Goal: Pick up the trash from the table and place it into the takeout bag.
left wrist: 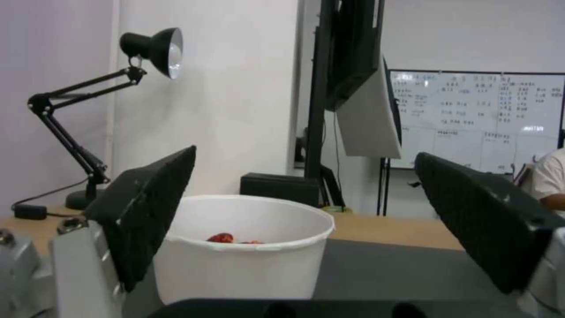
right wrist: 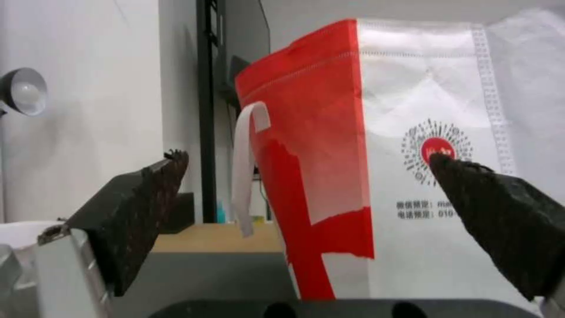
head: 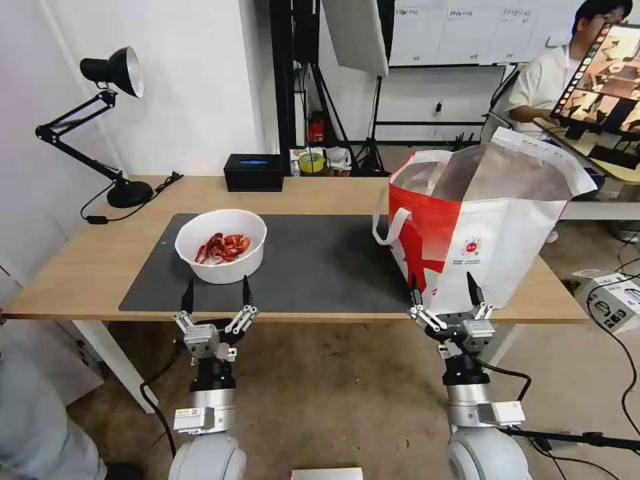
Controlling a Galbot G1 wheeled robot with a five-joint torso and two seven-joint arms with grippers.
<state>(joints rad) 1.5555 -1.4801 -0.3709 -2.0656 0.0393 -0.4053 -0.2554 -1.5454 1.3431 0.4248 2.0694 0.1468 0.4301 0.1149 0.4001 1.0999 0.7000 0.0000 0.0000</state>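
Light-wood table (head: 93, 260) carries a dark grey mat (head: 320, 267). On the mat's left part sits the white bowl of red crayfish shells (head: 221, 245); the left gripper (head: 216, 297) hangs just before it at the table's near edge, jaws spread wide. Farther right stands the red-and-white takeout bag (head: 480, 227), the right gripper (head: 445, 292) before its front face, jaws likewise wide apart.

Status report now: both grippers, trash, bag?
Left gripper open, short of white bowl. Right gripper open, before takeout bag. Nothing in the way.
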